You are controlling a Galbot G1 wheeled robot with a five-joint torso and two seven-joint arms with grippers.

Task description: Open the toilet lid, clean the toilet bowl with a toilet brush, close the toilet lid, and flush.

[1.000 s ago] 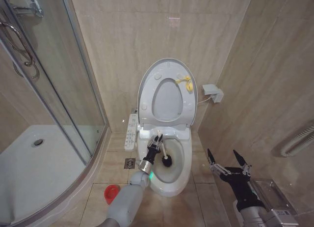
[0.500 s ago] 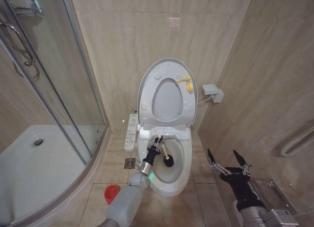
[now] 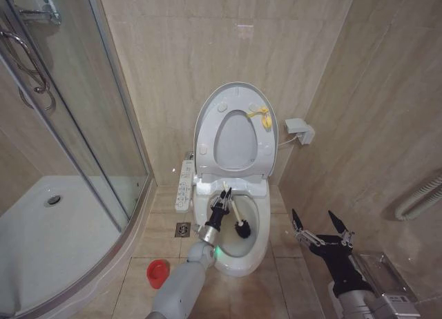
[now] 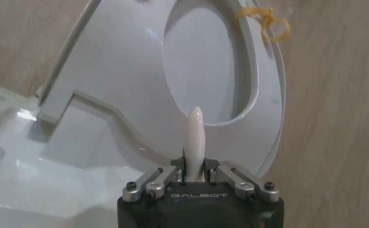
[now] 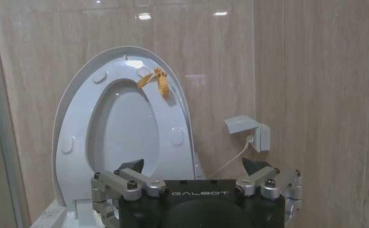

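Standing against the tiled back wall, the white bidet-style toilet has its toilet lid (image 3: pixel 235 98) raised upright with the ring seat folded up against it, a small yellow loop tag (image 3: pixel 260 115) hanging near the top of the seat opening. To the left sits the shower tray (image 3: pixel 48 229) behind a curved glass door (image 3: pixel 83 119). Below the lid lies the toilet bowl (image 3: pixel 257 246), open and brownish inside. The left arm reaches up from the bottom of the head view to the bowl's left rim, and the left gripper (image 3: pixel 221 203) is clenched on the white handle of the toilet brush (image 3: pixel 241 228), whose dark bristle head rests inside the bowl. The right gripper (image 3: pixel 322 230) hangs to the right of the toilet above the floor tiles, fingers spread and holding nothing. A small red brush holder (image 3: pixel 158 272) stands on the floor left of the bowl.
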